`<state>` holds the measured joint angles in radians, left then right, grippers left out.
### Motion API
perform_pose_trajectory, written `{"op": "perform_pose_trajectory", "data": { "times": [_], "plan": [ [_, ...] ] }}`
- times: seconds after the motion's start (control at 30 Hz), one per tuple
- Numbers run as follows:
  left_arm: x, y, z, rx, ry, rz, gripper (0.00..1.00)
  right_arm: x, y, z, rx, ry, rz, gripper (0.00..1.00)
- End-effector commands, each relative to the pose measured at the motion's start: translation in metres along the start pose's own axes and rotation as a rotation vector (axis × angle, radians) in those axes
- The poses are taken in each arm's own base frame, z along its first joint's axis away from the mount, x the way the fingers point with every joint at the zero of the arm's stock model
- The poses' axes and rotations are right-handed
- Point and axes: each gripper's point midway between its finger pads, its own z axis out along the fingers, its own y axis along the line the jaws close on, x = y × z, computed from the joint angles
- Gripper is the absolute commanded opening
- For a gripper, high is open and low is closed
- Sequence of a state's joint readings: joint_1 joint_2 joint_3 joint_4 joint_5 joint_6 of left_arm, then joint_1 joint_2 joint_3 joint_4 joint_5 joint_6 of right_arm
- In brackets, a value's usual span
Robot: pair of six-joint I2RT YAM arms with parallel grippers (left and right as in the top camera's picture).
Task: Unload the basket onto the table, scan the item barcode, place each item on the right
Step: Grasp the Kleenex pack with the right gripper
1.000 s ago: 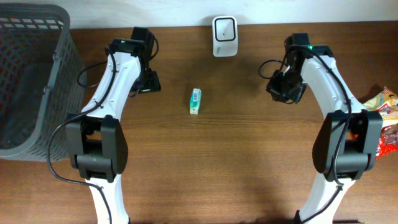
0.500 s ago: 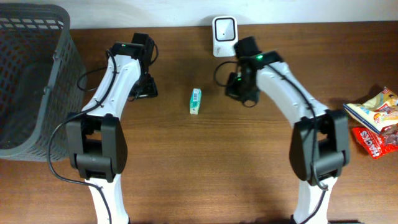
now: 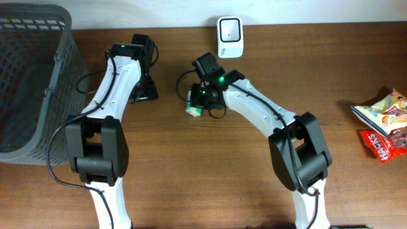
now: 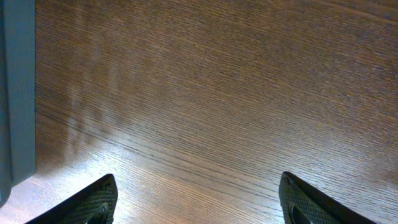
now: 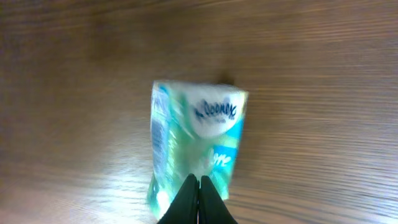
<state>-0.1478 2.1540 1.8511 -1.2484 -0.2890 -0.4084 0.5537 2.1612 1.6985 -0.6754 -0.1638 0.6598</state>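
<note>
The item, a small green and white Kleenex tissue pack (image 3: 193, 108) (image 5: 196, 140), lies on the wooden table in the middle. My right gripper (image 3: 205, 97) (image 5: 199, 182) is right over it, shut, its two fingertips pressed together against the near end of the pack with nothing between them. No barcode shows on the pack. The white scanner (image 3: 229, 28) stands at the back edge, apart from the pack. My left gripper (image 3: 147, 89) (image 4: 196, 193) hovers open over bare wood to the left of the pack.
A dark grey mesh basket (image 3: 32, 76) fills the left side; its pale wall (image 4: 15, 93) shows at the left edge of the left wrist view. Several snack packets (image 3: 381, 124) lie at the right edge of the table.
My right arm has swung from the right side of the table leftward onto the tissue pack, which has shifted slightly left and tilted. The left arm has barely moved.
</note>
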Motion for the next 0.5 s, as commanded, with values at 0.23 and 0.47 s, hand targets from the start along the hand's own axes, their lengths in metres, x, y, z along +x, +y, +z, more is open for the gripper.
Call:
{"op": "perform_pose_trajectory", "data": {
  "times": [0.23, 0.47],
  "plan": [
    [-0.001, 0.008, -0.006, -0.009, -0.016, -0.01, 0.89, -0.022, -0.026, -0.027, -0.006, 0.035, 0.032, 0.2],
    [-0.005, 0.006, -0.006, -0.003, -0.028, -0.014, 0.91, -0.025, -0.045, -0.022, -0.085, 0.113, 0.056, 0.79]
  ]
}}
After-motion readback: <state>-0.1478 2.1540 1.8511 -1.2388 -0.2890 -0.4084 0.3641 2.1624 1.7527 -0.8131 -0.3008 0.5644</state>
